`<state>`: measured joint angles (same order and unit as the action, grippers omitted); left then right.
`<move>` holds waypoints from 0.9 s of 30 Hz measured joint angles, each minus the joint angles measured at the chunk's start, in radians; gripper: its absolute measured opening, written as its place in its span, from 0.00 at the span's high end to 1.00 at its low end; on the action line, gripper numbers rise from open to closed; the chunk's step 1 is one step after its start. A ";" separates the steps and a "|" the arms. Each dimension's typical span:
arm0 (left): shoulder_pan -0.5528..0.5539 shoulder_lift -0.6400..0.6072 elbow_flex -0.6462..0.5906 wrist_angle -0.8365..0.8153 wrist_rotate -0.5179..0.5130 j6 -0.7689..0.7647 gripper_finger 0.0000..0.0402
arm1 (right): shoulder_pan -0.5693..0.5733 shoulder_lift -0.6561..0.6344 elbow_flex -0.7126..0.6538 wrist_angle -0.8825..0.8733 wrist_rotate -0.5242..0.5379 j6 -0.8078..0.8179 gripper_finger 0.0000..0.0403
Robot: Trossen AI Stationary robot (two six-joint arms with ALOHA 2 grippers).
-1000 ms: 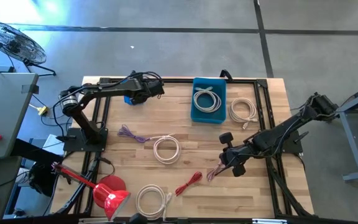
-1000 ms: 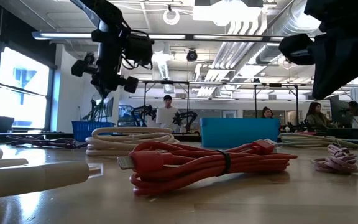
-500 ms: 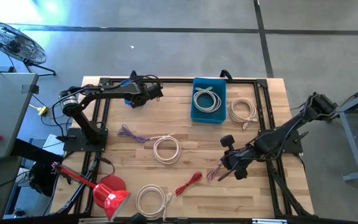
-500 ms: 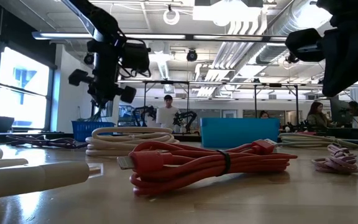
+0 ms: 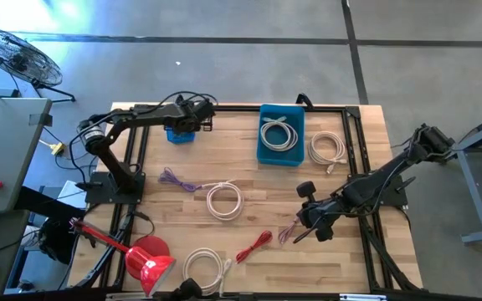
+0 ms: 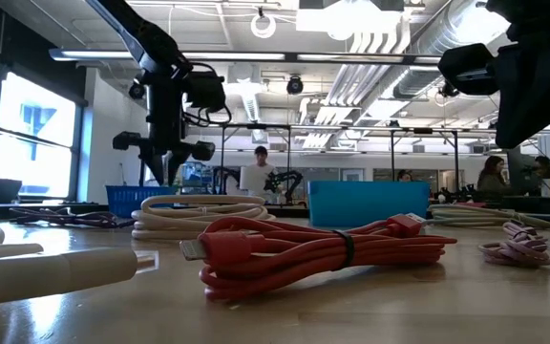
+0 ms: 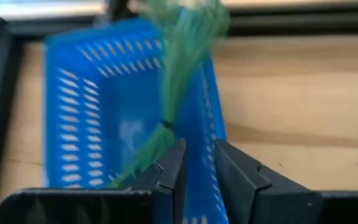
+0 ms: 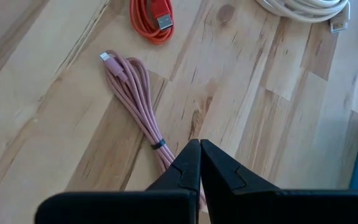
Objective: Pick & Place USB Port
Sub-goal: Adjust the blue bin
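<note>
My left gripper hangs over the small blue slotted basket at the table's far left, fingers pointing down, part open above a bundled green cable. My right gripper is shut and touches nothing. It hovers above the table's near right, just over a tied pink cable that lies flat on the wood. In the low view the pink cable rests on the table and the left gripper stands above the basket. My left gripper comes at the green cable from above, fingers pointing down. The bundle runs past its left finger near the bundle's tie; that finger hides part of the cable. The cable lies in the basket, below the fingers.
A blue box at the far middle holds a white cable coil. On the wood lie a white coil, another white coil, a purple cable, a red cable and a white coil. A red object sits near left.
My left gripper has turned and has come lower over the blue basket, and has part opened above the green cable. My right gripper has shifted a little toward the table's left and near edge, over the pink cable, then held still.
</note>
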<state>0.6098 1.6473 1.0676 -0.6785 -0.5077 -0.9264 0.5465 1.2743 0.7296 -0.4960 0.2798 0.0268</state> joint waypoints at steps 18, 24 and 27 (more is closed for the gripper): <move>-0.066 -0.046 0.002 0.042 -0.202 -0.021 0.80 | 0.000 0.000 0.000 -0.001 -0.002 0.010 1.00; -0.067 -0.045 0.001 -0.056 -0.210 -0.032 0.80 | 0.000 0.000 0.000 -0.007 -0.002 0.021 0.99; -0.067 -0.045 0.001 -0.095 -0.207 -0.049 0.80 | 0.000 0.000 0.000 -0.008 -0.006 0.022 1.00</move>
<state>0.5431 1.6020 1.0683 -0.7738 -0.7142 -0.9757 0.5465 1.2743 0.7300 -0.5037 0.2733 0.0484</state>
